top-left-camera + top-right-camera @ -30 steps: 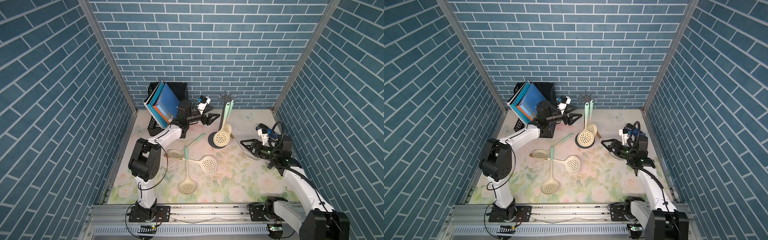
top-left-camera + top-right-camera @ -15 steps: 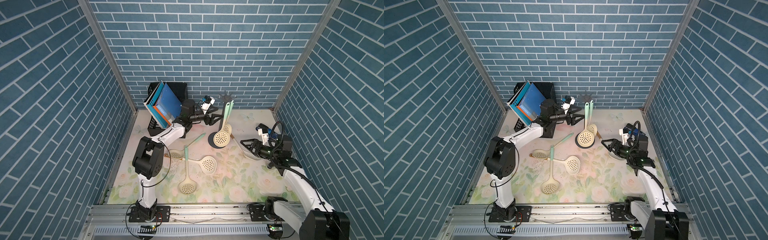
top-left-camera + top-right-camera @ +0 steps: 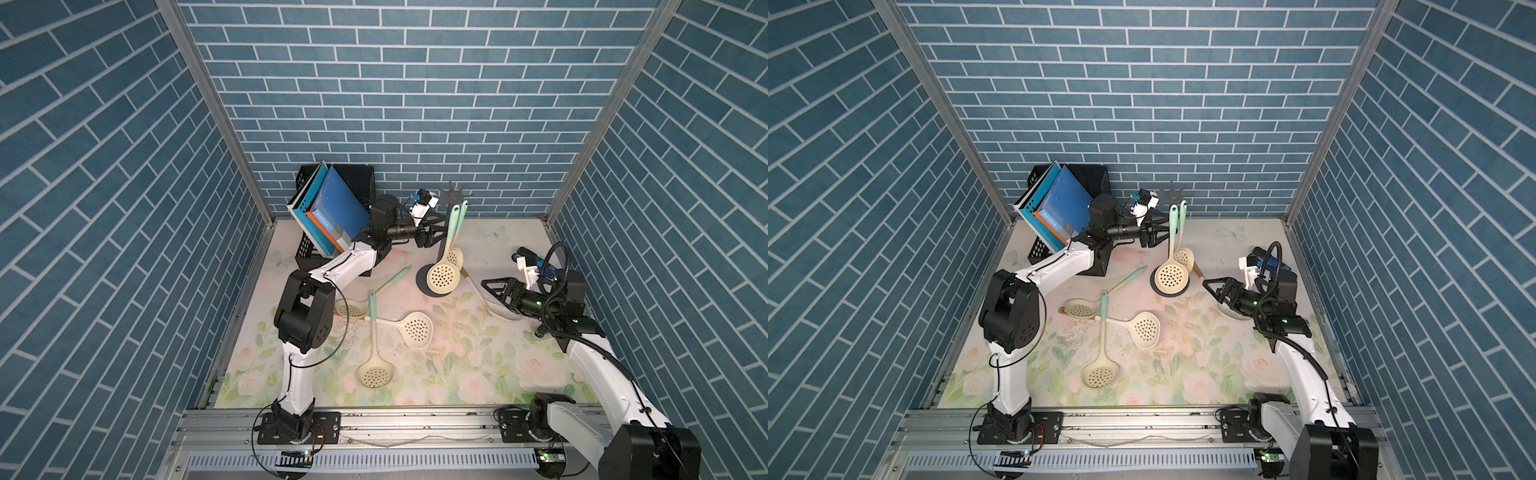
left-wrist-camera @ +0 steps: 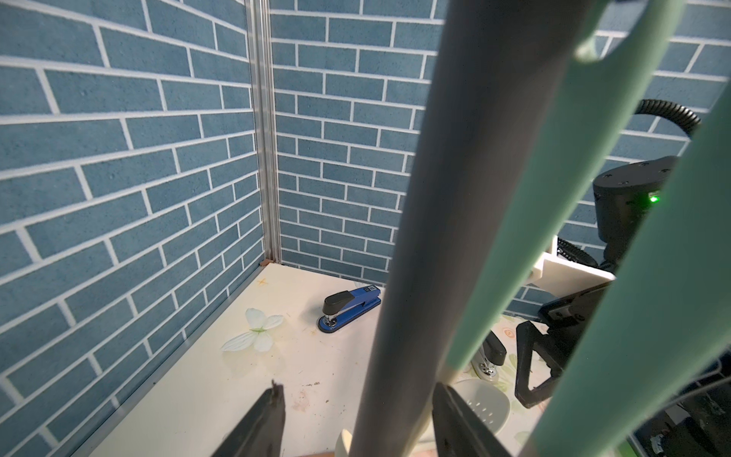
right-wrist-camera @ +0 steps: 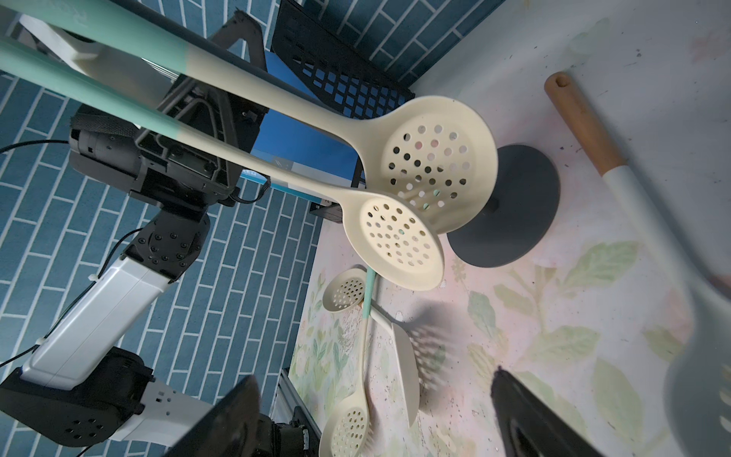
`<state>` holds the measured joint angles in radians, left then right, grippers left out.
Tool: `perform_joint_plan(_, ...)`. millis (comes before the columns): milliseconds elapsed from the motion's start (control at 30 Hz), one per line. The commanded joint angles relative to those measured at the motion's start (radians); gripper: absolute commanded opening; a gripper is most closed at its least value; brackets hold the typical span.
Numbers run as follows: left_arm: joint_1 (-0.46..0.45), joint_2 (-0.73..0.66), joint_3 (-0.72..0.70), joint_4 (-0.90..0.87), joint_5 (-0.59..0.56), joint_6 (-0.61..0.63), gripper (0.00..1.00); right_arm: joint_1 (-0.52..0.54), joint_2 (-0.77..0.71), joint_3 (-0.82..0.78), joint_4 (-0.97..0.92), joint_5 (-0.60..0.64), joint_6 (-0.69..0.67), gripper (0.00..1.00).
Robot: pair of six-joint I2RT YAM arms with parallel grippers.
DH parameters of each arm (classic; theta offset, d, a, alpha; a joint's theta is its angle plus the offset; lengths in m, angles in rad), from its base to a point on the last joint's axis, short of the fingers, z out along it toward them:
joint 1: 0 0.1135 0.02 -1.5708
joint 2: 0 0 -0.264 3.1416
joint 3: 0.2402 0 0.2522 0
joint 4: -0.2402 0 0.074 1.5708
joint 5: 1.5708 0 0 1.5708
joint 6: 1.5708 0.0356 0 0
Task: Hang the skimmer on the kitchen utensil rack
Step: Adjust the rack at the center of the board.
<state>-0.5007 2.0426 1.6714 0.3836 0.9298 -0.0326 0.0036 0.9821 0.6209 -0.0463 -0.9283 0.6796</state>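
The kitchen utensil rack (image 3: pixel 432 286) stands at the back middle of the mat, its star crown (image 3: pixel 454 193) against the wall. Two cream skimmers with mint handles (image 3: pixel 444 277) (image 3: pixel 1170 277) hang from it. My left gripper (image 3: pixel 435 233) reaches in from the left at mid height. In the left wrist view the grey pole (image 4: pixel 435 198) stands between its fingers (image 4: pixel 265 423), with a clear gap on one side, so it is open. Four more skimmers (image 3: pixel 415 330) lie on the mat. My right gripper (image 3: pixel 492 289) (image 5: pixel 375 415) hovers open and empty at the right.
A black mesh file box with blue books (image 3: pixel 332 208) stands behind the left arm. A wooden-handled skimmer (image 5: pixel 581 126) lies under the right gripper. A blue stapler (image 4: pixel 348 308) sits near the back right corner. Brick walls close three sides.
My left gripper has slid right from beside the file box to the rack pole and now straddles it, its jaws narrower. The right arm has not moved.
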Motion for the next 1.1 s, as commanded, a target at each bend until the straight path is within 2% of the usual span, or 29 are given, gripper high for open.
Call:
perform_joint_plan(0,-0.006,0.018,0.033,-0.013,0.029,0.011,0.61,-0.002,-0.019,0.024,-0.006,0.008,-0.026,0.91)
perform_joint_plan(100,-0.009,0.018,0.027,-0.001,0.037,0.012,0.58,-0.002,-0.019,0.021,-0.004,0.007,-0.026,0.91)
perform_joint_plan(233,-0.01,0.016,0.02,0.007,0.034,0.017,0.51,-0.001,-0.02,0.022,-0.006,0.009,-0.024,0.91)
perform_joint_plan(667,-0.019,-0.013,-0.024,0.076,0.012,0.008,0.38,-0.002,-0.049,0.013,-0.019,0.019,-0.025,0.91)
perform_joint_plan(1067,-0.029,-0.079,-0.098,0.138,-0.118,0.011,0.17,-0.002,-0.068,0.001,-0.024,0.021,-0.028,0.91)
